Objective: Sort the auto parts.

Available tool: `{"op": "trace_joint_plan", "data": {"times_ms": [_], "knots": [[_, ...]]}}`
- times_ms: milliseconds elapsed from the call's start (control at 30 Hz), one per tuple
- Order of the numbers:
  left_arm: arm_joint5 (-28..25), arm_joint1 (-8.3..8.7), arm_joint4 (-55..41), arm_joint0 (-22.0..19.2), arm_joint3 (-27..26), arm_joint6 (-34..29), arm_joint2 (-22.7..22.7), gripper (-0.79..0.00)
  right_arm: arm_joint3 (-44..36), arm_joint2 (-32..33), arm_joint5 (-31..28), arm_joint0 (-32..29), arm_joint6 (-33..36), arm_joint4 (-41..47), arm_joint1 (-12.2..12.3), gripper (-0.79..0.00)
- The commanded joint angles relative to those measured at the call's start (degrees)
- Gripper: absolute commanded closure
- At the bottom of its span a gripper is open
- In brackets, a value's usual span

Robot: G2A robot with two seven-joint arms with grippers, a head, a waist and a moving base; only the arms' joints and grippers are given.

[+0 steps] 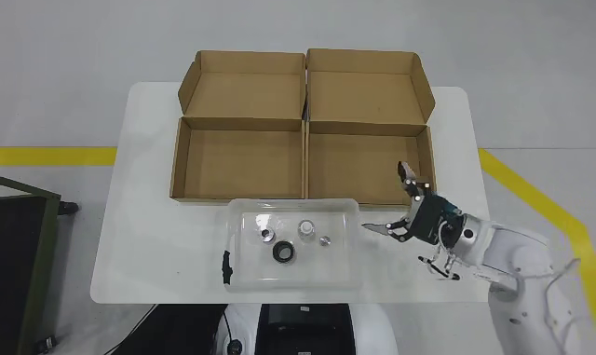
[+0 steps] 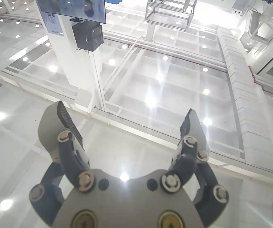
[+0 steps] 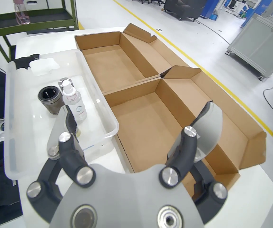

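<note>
A clear plastic bin (image 1: 345, 266) stands at the table's front and holds a dark cylindrical bearing (image 1: 283, 253), a small white bottle (image 1: 304, 228) and two small metal parts (image 1: 267, 232) (image 1: 325, 241). My right gripper (image 1: 386, 198) hangs open and empty just right of the bin, by the right cardboard box (image 1: 368, 167). In the right wrist view its fingers straddle the bin's corner (image 3: 112, 126) and the box (image 3: 155, 124), with the bearing (image 3: 50, 98) and bottle (image 3: 73, 100) beyond. My left gripper (image 2: 125, 112) is open and empty, with the ceiling behind it.
A second open cardboard box (image 1: 237, 164) sits left of the first; both are bare inside, with their lids folded back. A black scrap (image 1: 226, 266) lies on the bin's left rim. A green shelf cart (image 1: 23, 252) stands off the table's left side.
</note>
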Motion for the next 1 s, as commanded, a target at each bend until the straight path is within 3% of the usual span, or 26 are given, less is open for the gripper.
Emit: {"op": "trace_joint_plan", "data": {"times_ms": [0,533,967], "knots": [[0.0,0.00,0.0,0.0,0.0,0.0,0.0,-0.785,-0.4,-2.1,-0.7,0.9,2.2,0.3,0.1,-0.785],[0.0,0.00,0.0,0.0,0.0,0.0,0.0,-0.785,0.7,-22.5,-0.7,10.6,14.8,-1.0,0.8,-0.785],[0.0,0.00,0.0,0.0,0.0,0.0,0.0,-0.785,5.4,-28.8,-0.7,15.7,18.6,-0.9,1.4,-0.785]]}}
